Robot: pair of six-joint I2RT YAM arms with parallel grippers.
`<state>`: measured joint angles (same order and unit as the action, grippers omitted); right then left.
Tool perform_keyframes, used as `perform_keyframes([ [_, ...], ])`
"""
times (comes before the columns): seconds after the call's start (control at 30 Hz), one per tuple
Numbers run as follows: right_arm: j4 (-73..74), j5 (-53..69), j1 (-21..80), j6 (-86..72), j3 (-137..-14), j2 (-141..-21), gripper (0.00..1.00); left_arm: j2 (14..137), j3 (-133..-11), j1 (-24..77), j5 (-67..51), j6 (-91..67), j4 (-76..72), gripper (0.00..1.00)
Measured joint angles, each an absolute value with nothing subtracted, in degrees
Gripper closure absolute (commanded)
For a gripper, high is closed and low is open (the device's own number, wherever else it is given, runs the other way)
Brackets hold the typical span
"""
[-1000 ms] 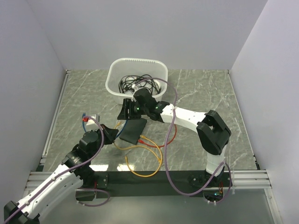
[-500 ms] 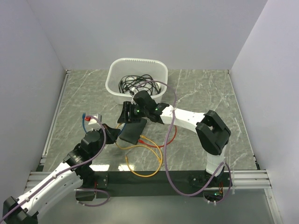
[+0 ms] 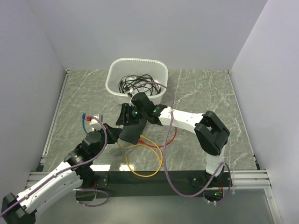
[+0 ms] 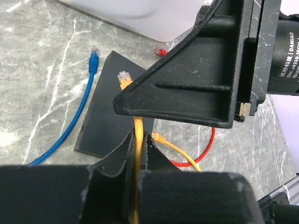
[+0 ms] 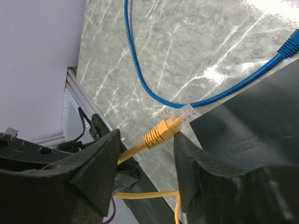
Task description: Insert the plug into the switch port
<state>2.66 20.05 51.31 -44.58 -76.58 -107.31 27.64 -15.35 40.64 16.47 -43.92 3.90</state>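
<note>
The switch [image 3: 133, 132] is a flat black box on the table; it also shows in the left wrist view [image 4: 110, 109] and the right wrist view [image 5: 254, 126]. My left gripper [image 3: 112, 132] [image 4: 139, 136] is shut on the yellow cable just behind its plug [image 4: 123, 78], which it holds above the switch's near-left corner. My right gripper [image 3: 125, 116] [image 5: 148, 135] is open, with a finger on either side of the yellow plug [image 5: 169, 128], close to it. The plug's clear tip sits at the switch's edge. The ports are not visible.
A white tub [image 3: 112, 83] of black cables stands behind the switch. A blue cable [image 4: 79, 112] [image 5: 140, 70] lies left of the switch. A red cable [image 3: 173, 136] and loops of the yellow cable [image 3: 140, 173] lie in front and to the right.
My left gripper has carried the yellow plug right, toward the switch. My right gripper has shifted slightly down and left, over the switch's near-left end and around the plug.
</note>
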Motion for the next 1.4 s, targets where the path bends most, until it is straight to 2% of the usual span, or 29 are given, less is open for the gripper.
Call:
perform_keyframes([
  [0.1,2.59,19.97,51.35,-44.97,-76.64,-107.44,0.56,27.62,-15.35,41.23,16.73,-44.18,3.90,0.99],
  [0.13,2.59,19.92,51.35,-45.19,-76.79,-107.59,0.68,27.59,-15.35,41.43,16.80,-44.23,3.92,0.99],
  [0.17,2.48,19.86,51.33,-45.04,-76.95,-107.79,0.73,27.57,-15.35,41.63,16.80,-44.23,4.01,0.99],
  [0.2,2.09,19.99,51.33,-45.47,-77.19,-108.01,0.83,27.49,-15.33,41.82,16.78,-44.23,4.19,1.00],
  [0.33,0.95,20.29,51.51,-46.57,-77.73,-108.31,0.98,27.83,-15.31,42.19,16.60,-44.21,3.77,0.97],
  [0.4,0.78,20.25,51.51,-46.57,-77.80,-108.31,1.00,28.62,-15.31,42.19,16.38,-44.14,3.09,0.89],
  [0.47,0.78,20.01,51.44,-46.54,-77.80,-108.31,1.00,29.98,-15.31,42.19,15.92,-43.79,2.07,0.73],
  [0.5,0.58,20.14,51.44,-46.57,-77.78,-108.31,1.00,30.65,-15.31,42.22,15.29,-43.72,1.32,0.58],
  [0.57,-0.36,20.40,51.51,-46.57,-77.54,-108.27,1.00,31.75,-15.31,42.26,14.06,-43.40,-0.19,0.41],
  [0.6,-1.15,20.62,51.51,-46.52,-77.21,-108.27,1.00,32.03,-15.31,42.26,13.32,-43.24,-0.84,0.29],
  [0.67,-3.46,20.97,51.51,-46.46,-75.77,-108.05,1.00,32.16,-15.33,42.26,12.14,-42.87,-1.98,0.22],
  [0.7,-4.47,21.21,51.51,-46.44,-74.76,-107.83,1.00,32.42,-15.38,42.26,11.40,-42.57,-2.57,0.14],
  [0.8,-6.96,22.06,51.31,-46.37,-71.90,-107.46,1.00,32.99,-16.29,42.26,9.63,-41.45,-2.48,0.03],
  [1.0,-10.61,23.09,49.89,-45.71,-68.62,-106.63,1.00,31.81,-18.28,42.30,9.58,-40.05,0.82,0.02],
  [1.23,-12.23,24.51,48.36,-43.33,-65.43,-105.10,1.00,23.79,-20.67,42.41,23.11,-43.97,9.98,0.05],
  [1.4,-14.20,26.83,48.36,-42.17,-61.58,-102.87,1.00,22.76,-21.28,42.41,29.41,-47.27,15.03,0.15],
])
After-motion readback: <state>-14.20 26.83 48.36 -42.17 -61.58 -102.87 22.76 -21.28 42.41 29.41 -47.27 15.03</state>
